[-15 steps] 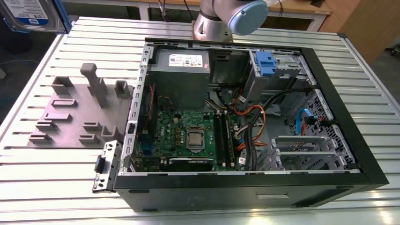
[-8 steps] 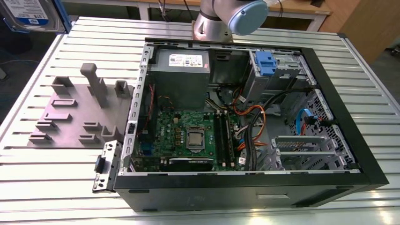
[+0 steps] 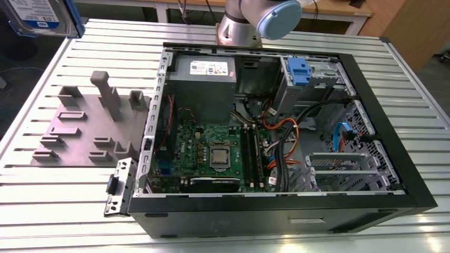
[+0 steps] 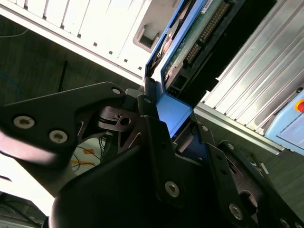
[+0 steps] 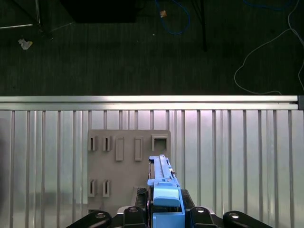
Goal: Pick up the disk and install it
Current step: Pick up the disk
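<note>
The end effector (image 5: 165, 213) was clamped on the disk (image 5: 161, 176), with one finger on each side of its blue frame. The disk stood on its edge, up in the air, and touched nothing but the fingers. Down below the end effector lay a grey holder (image 5: 124, 164) with slots, flat on the counter (image 5: 237, 156). In the second wrist view the disk's green board (image 4: 199, 33) stuck out just past the fingers (image 4: 156, 142). In the exterior view the disk (image 3: 39, 18) hung high up. The open computer (image 3: 281, 132) sat well apart from it, toward the exterior view's right.
</note>
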Controlling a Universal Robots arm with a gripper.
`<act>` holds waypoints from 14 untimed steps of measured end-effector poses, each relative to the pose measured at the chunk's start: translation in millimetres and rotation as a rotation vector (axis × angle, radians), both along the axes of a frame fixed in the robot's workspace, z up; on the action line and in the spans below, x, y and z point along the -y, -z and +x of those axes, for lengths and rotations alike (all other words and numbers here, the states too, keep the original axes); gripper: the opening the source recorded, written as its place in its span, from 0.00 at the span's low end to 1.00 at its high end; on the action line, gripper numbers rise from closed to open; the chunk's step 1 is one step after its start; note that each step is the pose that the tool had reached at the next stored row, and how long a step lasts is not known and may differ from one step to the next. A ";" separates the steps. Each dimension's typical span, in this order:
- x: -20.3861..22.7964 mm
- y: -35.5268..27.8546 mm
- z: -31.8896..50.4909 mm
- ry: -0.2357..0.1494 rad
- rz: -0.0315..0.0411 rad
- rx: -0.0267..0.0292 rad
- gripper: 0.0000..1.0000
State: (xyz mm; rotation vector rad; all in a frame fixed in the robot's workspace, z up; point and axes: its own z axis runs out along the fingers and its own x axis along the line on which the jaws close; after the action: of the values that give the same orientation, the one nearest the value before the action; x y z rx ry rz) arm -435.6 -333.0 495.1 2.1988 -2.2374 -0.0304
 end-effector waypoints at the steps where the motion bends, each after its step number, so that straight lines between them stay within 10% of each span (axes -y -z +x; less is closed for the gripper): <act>1: 0.0 0.0 1.1 0.000 0.0000 -0.0001 0.36; 14: 0.0 -0.6 7.8 0.000 -0.0001 -0.0002 0.36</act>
State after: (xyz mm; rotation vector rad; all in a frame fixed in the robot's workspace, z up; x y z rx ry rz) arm -427.8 -333.0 495.7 2.1986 -2.2373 -0.0305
